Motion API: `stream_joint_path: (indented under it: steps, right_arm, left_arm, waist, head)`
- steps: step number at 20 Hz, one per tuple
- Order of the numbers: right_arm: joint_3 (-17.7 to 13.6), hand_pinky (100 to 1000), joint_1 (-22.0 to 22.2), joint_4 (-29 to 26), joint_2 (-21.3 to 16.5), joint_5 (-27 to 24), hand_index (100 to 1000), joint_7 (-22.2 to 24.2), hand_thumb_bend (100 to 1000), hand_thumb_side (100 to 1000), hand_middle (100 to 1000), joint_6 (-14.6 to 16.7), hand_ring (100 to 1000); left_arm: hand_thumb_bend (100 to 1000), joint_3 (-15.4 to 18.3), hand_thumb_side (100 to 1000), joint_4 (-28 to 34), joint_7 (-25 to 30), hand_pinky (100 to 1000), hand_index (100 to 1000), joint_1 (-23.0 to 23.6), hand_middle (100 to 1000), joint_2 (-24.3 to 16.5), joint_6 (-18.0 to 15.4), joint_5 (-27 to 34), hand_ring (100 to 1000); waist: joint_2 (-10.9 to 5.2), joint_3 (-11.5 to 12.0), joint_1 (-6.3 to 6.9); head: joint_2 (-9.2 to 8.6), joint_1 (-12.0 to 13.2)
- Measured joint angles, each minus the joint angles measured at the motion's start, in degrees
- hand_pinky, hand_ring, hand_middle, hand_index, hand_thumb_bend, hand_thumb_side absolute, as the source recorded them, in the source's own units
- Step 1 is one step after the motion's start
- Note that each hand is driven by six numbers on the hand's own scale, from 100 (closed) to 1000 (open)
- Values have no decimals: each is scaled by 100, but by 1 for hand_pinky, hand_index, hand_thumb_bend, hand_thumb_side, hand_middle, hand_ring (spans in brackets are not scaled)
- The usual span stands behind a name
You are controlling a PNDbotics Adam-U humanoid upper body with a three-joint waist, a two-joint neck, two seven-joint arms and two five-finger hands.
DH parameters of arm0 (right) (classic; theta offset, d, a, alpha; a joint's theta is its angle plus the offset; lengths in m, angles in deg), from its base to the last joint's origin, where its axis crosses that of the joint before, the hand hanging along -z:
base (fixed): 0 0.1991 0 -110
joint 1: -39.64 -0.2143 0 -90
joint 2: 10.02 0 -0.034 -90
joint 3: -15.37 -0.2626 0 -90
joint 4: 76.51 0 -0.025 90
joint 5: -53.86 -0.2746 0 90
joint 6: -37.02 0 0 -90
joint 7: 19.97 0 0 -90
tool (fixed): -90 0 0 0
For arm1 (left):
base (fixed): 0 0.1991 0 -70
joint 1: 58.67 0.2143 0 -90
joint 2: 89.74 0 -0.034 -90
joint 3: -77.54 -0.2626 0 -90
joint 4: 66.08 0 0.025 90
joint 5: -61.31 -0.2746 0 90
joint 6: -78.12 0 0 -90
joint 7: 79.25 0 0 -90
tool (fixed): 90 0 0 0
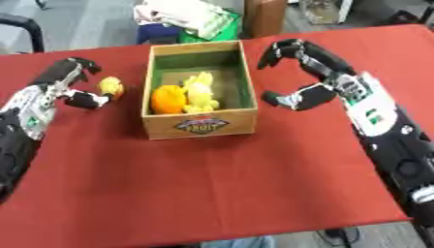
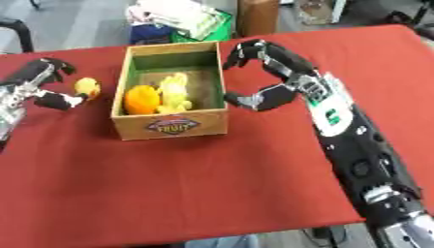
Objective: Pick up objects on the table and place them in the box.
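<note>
Red cloth covers the bench [image 1: 212,193], and on it, left of the wooden box [image 1: 200,122], sits a small yellow object [image 1: 110,86] — the one thing lying outside the box. It lies at the mouth of the left hand's gap, just beyond the fingertips: the curled fingers [image 1: 85,65] arch just above and behind it, the thumb [image 1: 89,100] reaches in just below it, and whether either truly touches it cannot be told. The object is rounded, yellow and a little lumpy; its kind cannot be made out. The box stands upright near the bench's middle, open at the top, its inner walls green, a label with the word FRUIT on the near face. Inside it lie an orange round fruit [image 1: 168,99] at the left and a pale yellow piece [image 1: 202,92] touching its right side — both toward the near half of the box. The right hand [image 2: 284,80] hovers just beside the box's right wall, its fingers [image 2: 246,52] bent and spread apart from the thumb [image 2: 254,100], holding nothing.
</note>
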Motion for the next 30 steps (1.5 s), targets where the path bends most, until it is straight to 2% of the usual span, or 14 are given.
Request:
stream_joint_path:
  steps: [4,6,7,8,11,13,16,20,23,26,30]
  right_arm:
    - [27,651,0,-19,6,-21,717,18,418,603,648,-18,700]
    - [29,650,0,-27,6,-23,716,25,419,603,647,-25,700]
    - [29,650,0,-32,6,-23,716,28,419,603,647,-28,700]
    - [29,650,0,-35,6,-23,716,29,421,605,647,-29,700]
    - [29,651,0,-49,7,-24,717,37,423,607,648,-37,700]
    - [29,651,0,-50,7,-24,717,40,423,607,648,-40,700]
    - [30,650,1,-50,7,-24,716,41,420,605,647,-41,699]
    - [30,649,2,-50,7,-24,715,41,416,602,646,-41,699]
    - [30,649,2,-49,7,-23,715,41,414,600,644,-41,699]
    - [30,648,4,-48,9,-23,714,42,415,600,643,-42,698]
    - [44,648,11,-47,76,-23,714,62,419,604,644,-62,698]
  left_arm:
    - [398,23,283,-45,-254,685,790,0,687,3,104,-165,648]
    - [393,23,283,-62,-353,671,765,0,631,15,148,-267,608]
    - [393,23,283,-78,-387,671,765,0,631,33,162,-314,608]
    - [355,23,269,-85,-409,648,710,0,558,48,177,-363,557]
    - [308,23,248,-115,-447,615,637,-1,476,65,214,-530,495]
    - [259,25,223,-117,-496,558,534,-6,372,97,248,-616,421]
    - [224,69,207,-107,-839,523,461,-6,308,119,356,-609,381]
    - [185,95,190,101,-1424,509,447,-23,299,124,441,-287,375]
    - [181,26,186,429,-1567,512,450,-91,304,124,394,92,381]
    - [206,-164,197,883,-1417,532,469,-239,322,128,269,426,403]
    - [227,-535,212,1398,-813,560,501,-443,348,281,-1,541,426]
  waist:
    - [36,-36,-2]
    - [70,-66,-5]
    - [78,-69,-5]
    - [80,-72,-9]
    - [81,-77,-16]
    - [81,-73,-18]
    - [81,-50,-19]
    - [79,-11,11]
    - [68,1,31]
    - [42,-1,48]
    - [6,-55,40]
  head:
    - [0,31]
    - [0,44]
    - [0,46]
    - [0,47]
    - [0,48]
    - [0,48]
    - [0,48]
    - [0,48]
    - [0,48]
    - [-1,71]
    - [-1,122]
